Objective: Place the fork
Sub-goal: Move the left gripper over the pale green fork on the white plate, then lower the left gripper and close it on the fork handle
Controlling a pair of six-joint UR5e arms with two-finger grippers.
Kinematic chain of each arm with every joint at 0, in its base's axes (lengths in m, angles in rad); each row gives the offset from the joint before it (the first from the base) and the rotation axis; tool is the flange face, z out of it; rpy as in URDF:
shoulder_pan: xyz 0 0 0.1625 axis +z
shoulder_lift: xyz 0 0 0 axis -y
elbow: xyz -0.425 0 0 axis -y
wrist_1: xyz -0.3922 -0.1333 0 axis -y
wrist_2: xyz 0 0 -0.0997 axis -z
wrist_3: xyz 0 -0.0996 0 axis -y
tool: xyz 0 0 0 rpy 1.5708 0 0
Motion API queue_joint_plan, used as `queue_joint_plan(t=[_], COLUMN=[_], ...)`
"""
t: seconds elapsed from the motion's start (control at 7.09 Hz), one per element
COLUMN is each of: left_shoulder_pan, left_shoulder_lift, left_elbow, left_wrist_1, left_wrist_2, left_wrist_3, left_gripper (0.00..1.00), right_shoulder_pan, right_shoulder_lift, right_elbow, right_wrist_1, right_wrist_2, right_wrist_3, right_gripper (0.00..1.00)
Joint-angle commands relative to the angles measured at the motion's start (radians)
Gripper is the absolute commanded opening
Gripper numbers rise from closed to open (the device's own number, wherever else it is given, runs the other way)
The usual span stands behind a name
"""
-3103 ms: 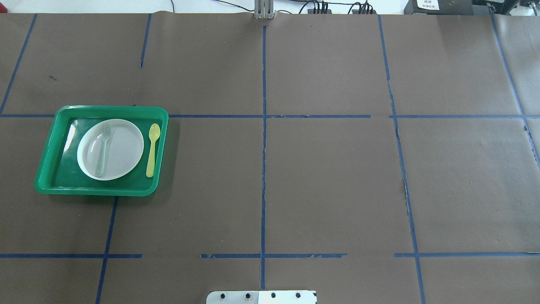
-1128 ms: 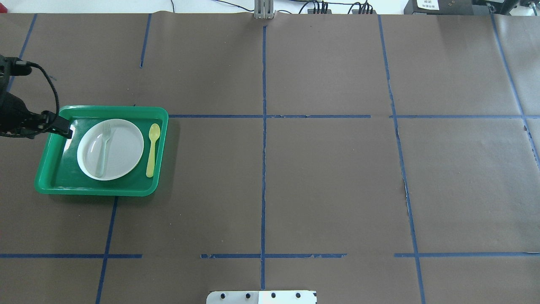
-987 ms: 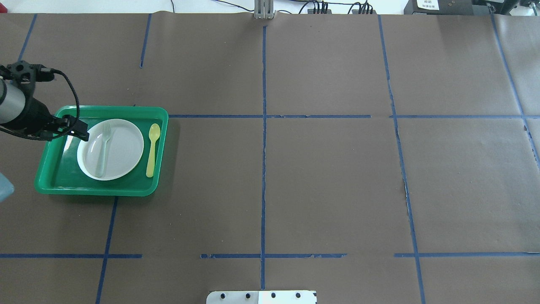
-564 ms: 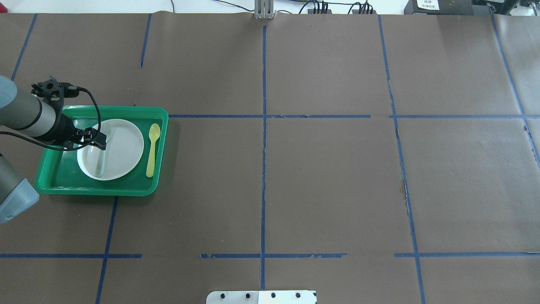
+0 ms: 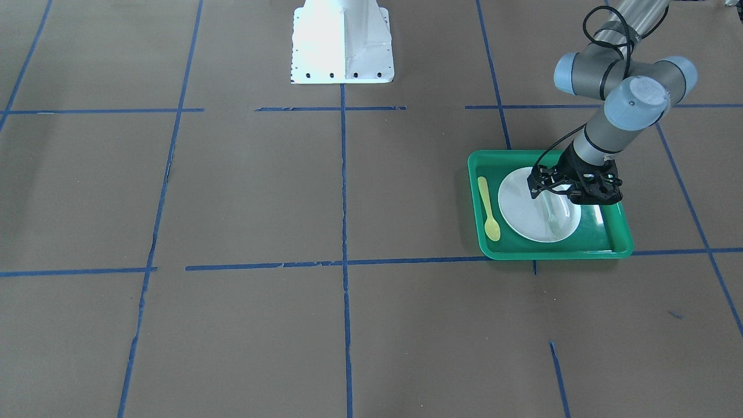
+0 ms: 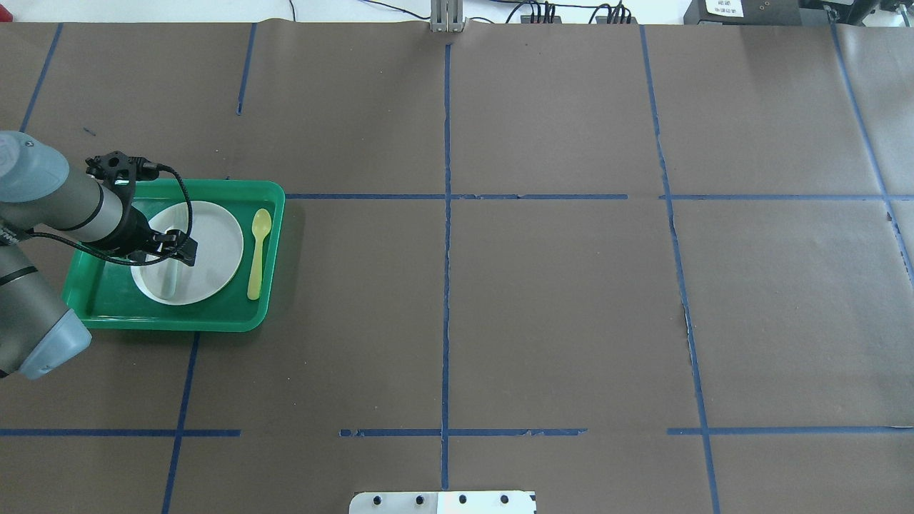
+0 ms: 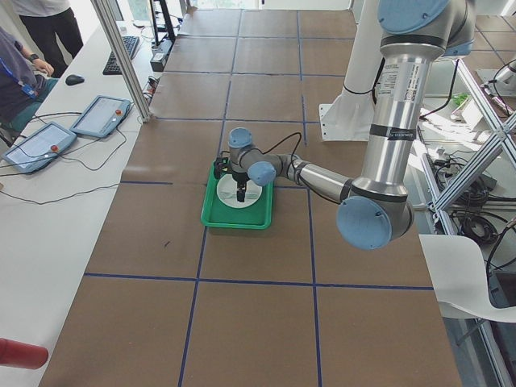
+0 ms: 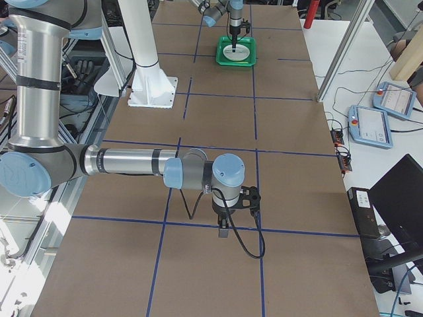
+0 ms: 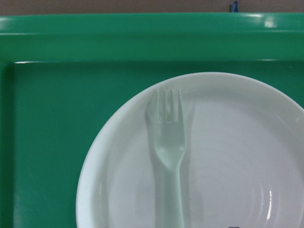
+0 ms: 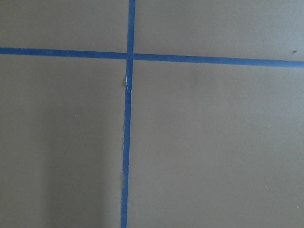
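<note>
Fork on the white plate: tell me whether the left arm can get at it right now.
Probably yes. The left gripper hangs over the fork on the plate, nothing covers it, and the yellow spoon lies apart on the tray.

Reaches out with the left arm (image 6: pixel 75 207), left end effector (image 6: pixel 171 250) pointing straight down. Holds the right end effector (image 8: pixel 223 232) vertical too; the left is open, cannot tell the right's opening

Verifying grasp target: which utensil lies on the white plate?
The pale green translucent plastic fork; the yellow plastic spoon lies on the green tray beside the round white plate.
</note>
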Motion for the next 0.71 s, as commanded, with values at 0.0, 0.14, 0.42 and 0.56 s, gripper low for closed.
queue_joint_plan(t=[0.0, 0.14, 0.42, 0.56], left_shoulder_pan=[0.001, 0.001, 0.001, 0.001], left_shoulder_lift=[-0.012, -0.02, -0.025, -0.025], left_elbow=[0.01, 0.027, 0.033, 0.032], left_wrist_1=[0.0, 0.0, 0.0, 0.0], left_wrist_2=[-0.001, -0.001, -0.001, -0.001], left_wrist_3=[0.002, 0.003, 0.006, 0.006], left_gripper=[0.8, 0.76, 0.71, 0.64], right_shoulder_pan=[0.0, 0.0, 0.0, 0.0], right_shoulder_lift=[0.0, 0.0, 0.0, 0.0], right_elbow=[0.0, 0.0, 0.0, 0.0], right_wrist_1=[0.0, 0.0, 0.0, 0.0], right_wrist_2=[0.0, 0.0, 0.0, 0.0], right_wrist_3=[-0.001, -0.001, -0.001, -0.001], right_gripper=[1.0, 1.0, 1.0, 1.0])
